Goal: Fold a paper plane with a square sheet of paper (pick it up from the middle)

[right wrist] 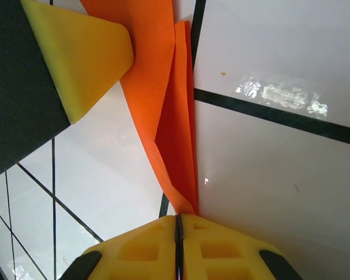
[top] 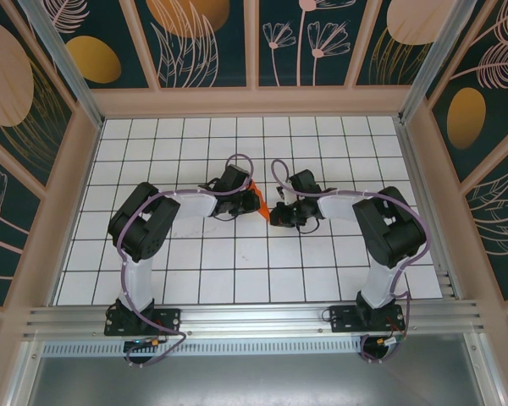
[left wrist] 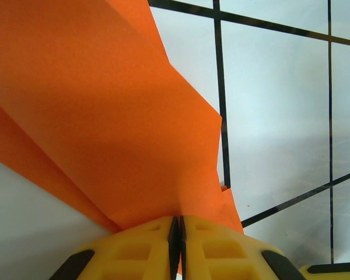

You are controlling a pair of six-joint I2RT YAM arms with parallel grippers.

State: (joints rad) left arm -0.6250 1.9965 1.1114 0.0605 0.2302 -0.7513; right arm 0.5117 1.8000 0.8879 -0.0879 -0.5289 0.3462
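Step in hand: mid-fold, both arms on the paper.

- Paper (top: 256,201): orange, already creased into several layers. It sits mid-table between the two grippers, over the white grid table (top: 237,262). Whether it is lifted clear or brushing the surface, I cannot tell.
- Left gripper (top: 240,184): on the paper's left, slightly far side. In the left wrist view the left gripper (left wrist: 176,230) has its jaws pressed together with no gap, pinching the paper (left wrist: 105,116) at an edge. Broad stacked layers fan away from the pinch, so this hold looks like the anchor for the wide end.
- Right gripper (top: 281,210): on the right, close to the other. In the right wrist view the right gripper (right wrist: 178,224) is nearly closed. It nips the narrow end where the paper (right wrist: 163,87) tapers to a point, and the layers stand edge-on above the jaws. A yellow finger (right wrist: 90,55) of the left gripper lies against the paper further up.

Judgement: the opposed grips at wide end and tip hold the centre crease taut and keep the layers aligned, probably to sharpen the ridge or set up a wing fold.

Risk: thin paper under two pinches may tear, or the tip may slip, if the arms pull apart unevenly.

Progress: dart shape forming, wings not yet clearly folded out.
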